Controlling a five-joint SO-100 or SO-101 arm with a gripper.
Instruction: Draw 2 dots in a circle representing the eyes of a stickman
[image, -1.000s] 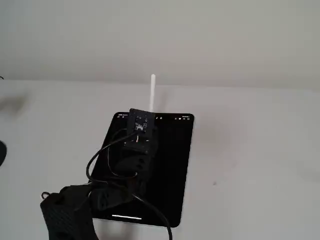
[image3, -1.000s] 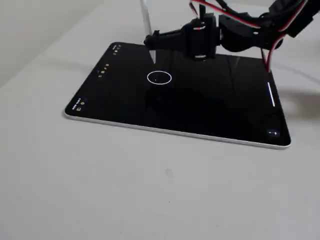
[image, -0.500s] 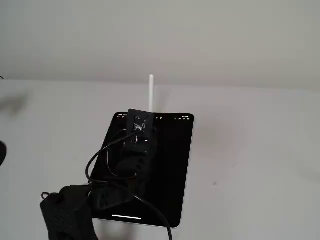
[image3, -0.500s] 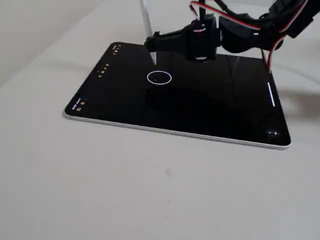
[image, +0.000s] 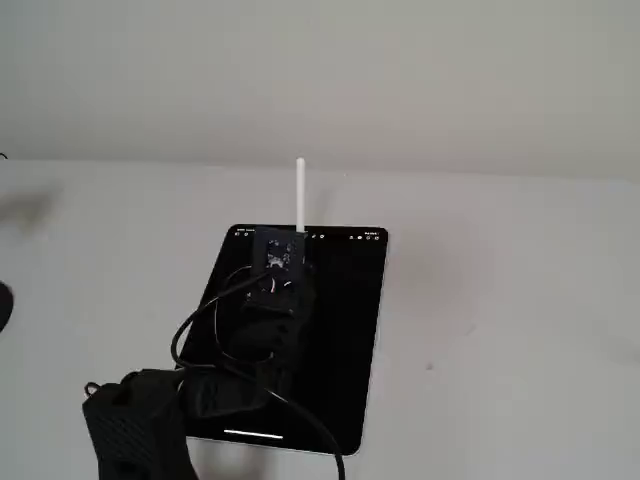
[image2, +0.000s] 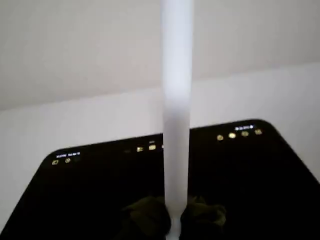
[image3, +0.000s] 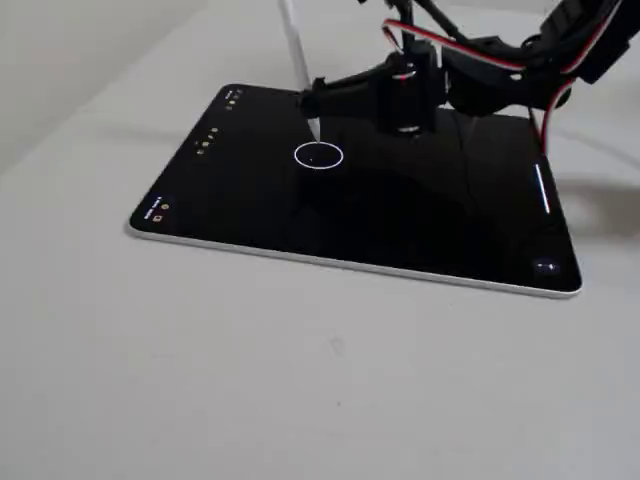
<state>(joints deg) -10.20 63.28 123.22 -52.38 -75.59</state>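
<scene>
A black tablet (image3: 400, 225) lies flat on the white table. A small thin white circle (image3: 319, 156) is drawn on its screen. I cannot clearly make out any dots inside the circle. My gripper (image3: 312, 100) is shut on a white stylus (image3: 296, 45), which stands nearly upright. The stylus tip hangs at the circle's far edge, and I cannot tell whether it touches the screen. In the wrist view the stylus (image2: 176, 125) rises between the dark fingers (image2: 150, 217) and hides the circle. In a fixed view the arm covers the circle, and the stylus (image: 300, 195) sticks up above the tablet (image: 345, 330).
Small icons (image3: 207, 140) line the tablet's left edge in a fixed view, and a white bar (image3: 542, 188) glows near its right edge. Red and black cables (image3: 470, 50) run along the arm over the tablet. The arm's black base (image: 135, 420) stands at the tablet's near left corner.
</scene>
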